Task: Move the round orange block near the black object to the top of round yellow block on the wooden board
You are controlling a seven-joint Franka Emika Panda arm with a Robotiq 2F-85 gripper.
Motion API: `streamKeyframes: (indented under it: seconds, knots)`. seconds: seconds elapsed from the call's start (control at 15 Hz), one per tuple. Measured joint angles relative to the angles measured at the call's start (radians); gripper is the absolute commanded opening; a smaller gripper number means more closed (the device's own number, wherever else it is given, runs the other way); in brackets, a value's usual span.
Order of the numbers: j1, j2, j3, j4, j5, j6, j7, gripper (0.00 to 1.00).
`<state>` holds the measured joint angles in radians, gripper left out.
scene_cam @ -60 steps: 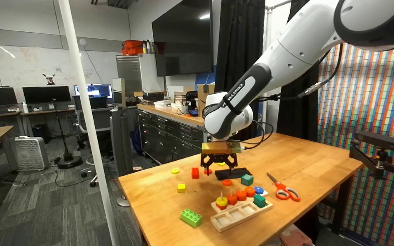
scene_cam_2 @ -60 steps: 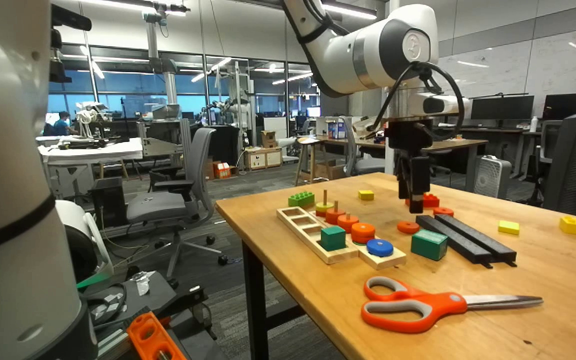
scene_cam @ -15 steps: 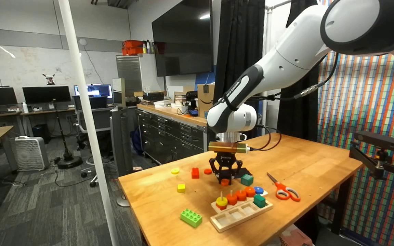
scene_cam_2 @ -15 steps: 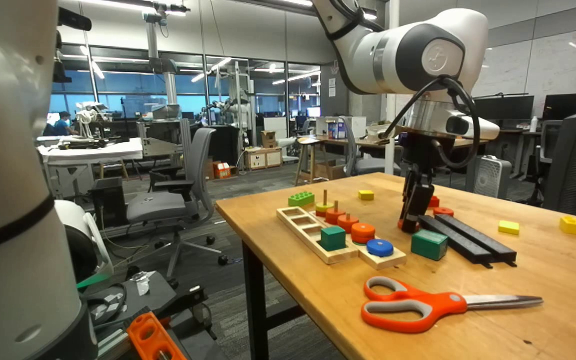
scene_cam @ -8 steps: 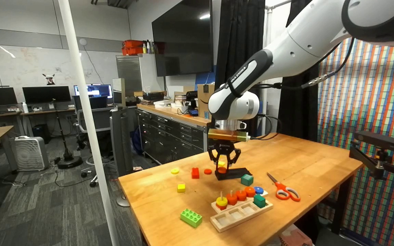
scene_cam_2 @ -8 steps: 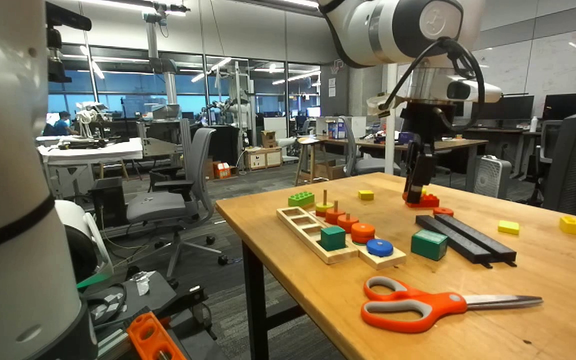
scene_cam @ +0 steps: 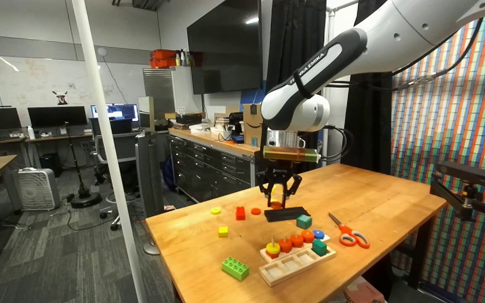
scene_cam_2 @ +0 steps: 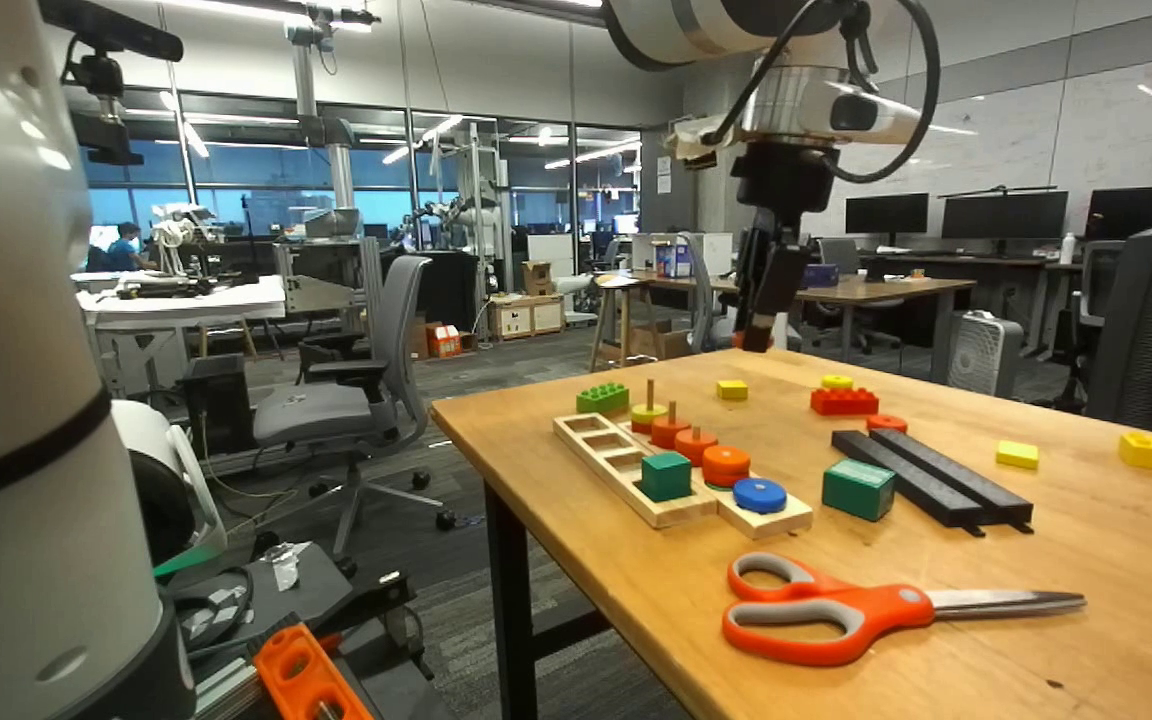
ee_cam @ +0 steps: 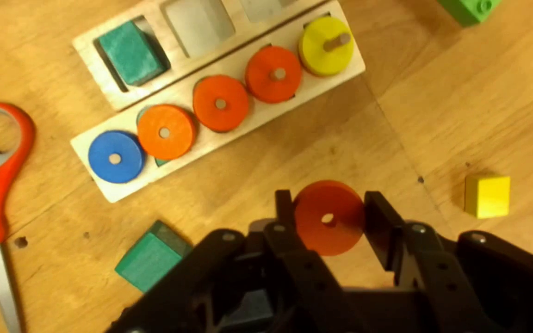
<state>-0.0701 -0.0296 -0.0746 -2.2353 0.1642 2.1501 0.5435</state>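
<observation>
My gripper [scene_cam: 276, 203] is shut on the round orange block [ee_cam: 310, 231], lifted well above the table. In the wrist view the fingers [ee_cam: 380, 222] press its two sides, and its centre hole shows. A finger hides most of the block in an exterior view, where the gripper [scene_cam_2: 758, 335] is tilted. The wooden board [ee_cam: 118, 188] carries a row of pegged discs. At its end sits the round yellow block [ee_cam: 317, 53], a peg sticking up through it; an orange piece shows beneath it in an exterior view. The black object [scene_cam_2: 901, 480] lies flat on the table.
Beside the board is a wooden tray [scene_cam: 276, 275] with square pockets, one holding a green cube [scene_cam_2: 666, 476]. Another green block [scene_cam_2: 856, 490], orange-handled scissors [scene_cam_2: 826, 610], a green studded brick [scene_cam: 235, 268], a red brick [scene_cam_2: 844, 402] and a yellow cube [ee_cam: 492, 196] lie around.
Four seconds ago my gripper hung open above the table. One second ago it was down at the round orange block; since then it has risen, carrying that block up from the table.
</observation>
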Motion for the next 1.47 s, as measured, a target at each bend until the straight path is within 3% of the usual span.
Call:
streamKeyframes:
  seconds: [0.67,1.47]
  knots:
    - [0.057,-0.056,0.076,-0.053,0.012,-0.163,-0.162,0.17]
    - [0.061,0.019,0.074,-0.053,0.019,-0.124,-0.205,0.17]
